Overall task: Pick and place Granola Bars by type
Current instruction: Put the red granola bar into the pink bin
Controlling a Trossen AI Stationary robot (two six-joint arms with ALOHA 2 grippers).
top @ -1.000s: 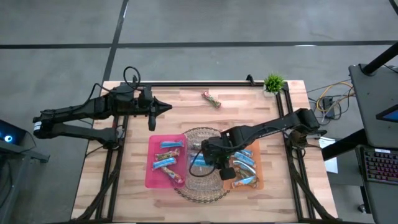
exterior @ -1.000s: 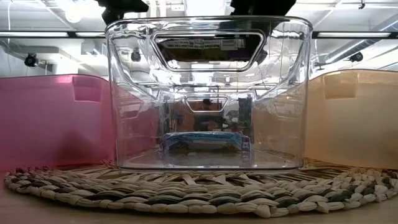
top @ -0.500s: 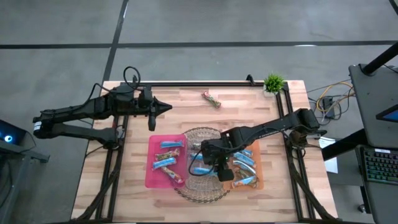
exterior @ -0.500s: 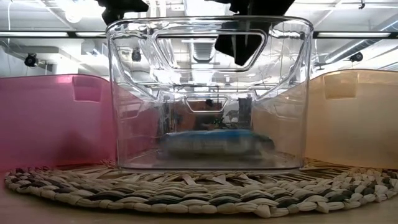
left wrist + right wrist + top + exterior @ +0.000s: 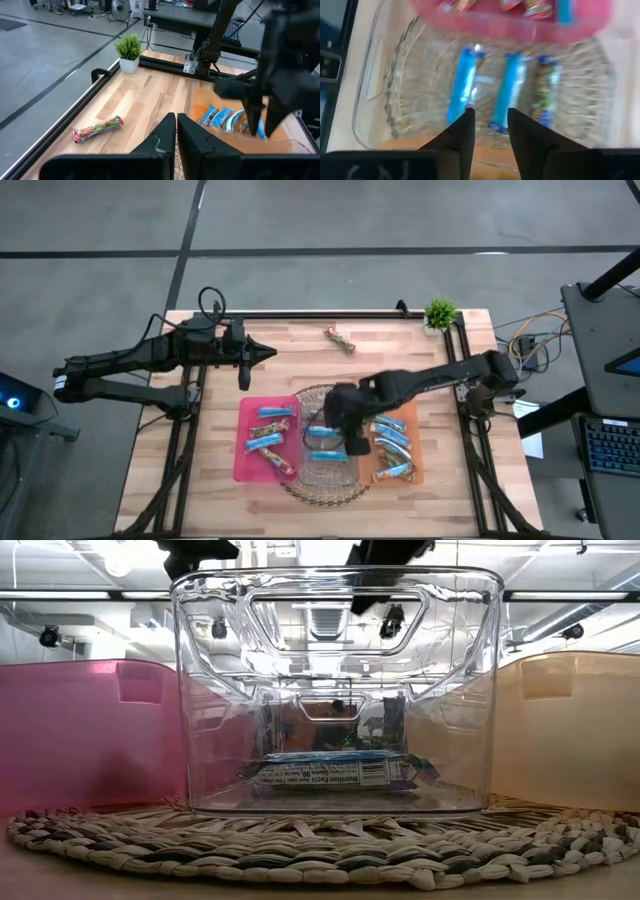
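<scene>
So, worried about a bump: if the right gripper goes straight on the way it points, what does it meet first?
Probably the blue bars lying in the clear bin; the right gripper, open and empty, points down at them. Depth is unclear.

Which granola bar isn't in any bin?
The red-and-green bar lying alone on the bare table near the far edge. All the others sit in the pink, clear or orange bins.

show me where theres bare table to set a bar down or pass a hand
Bare wood runs along the far side of the table, broken only by one loose granola bar and the potted plant in the corner. It is crowded in the middle near side: pink bin, clear bin on the woven mat and orange bin sit side by side, the right end effector over them.
</scene>
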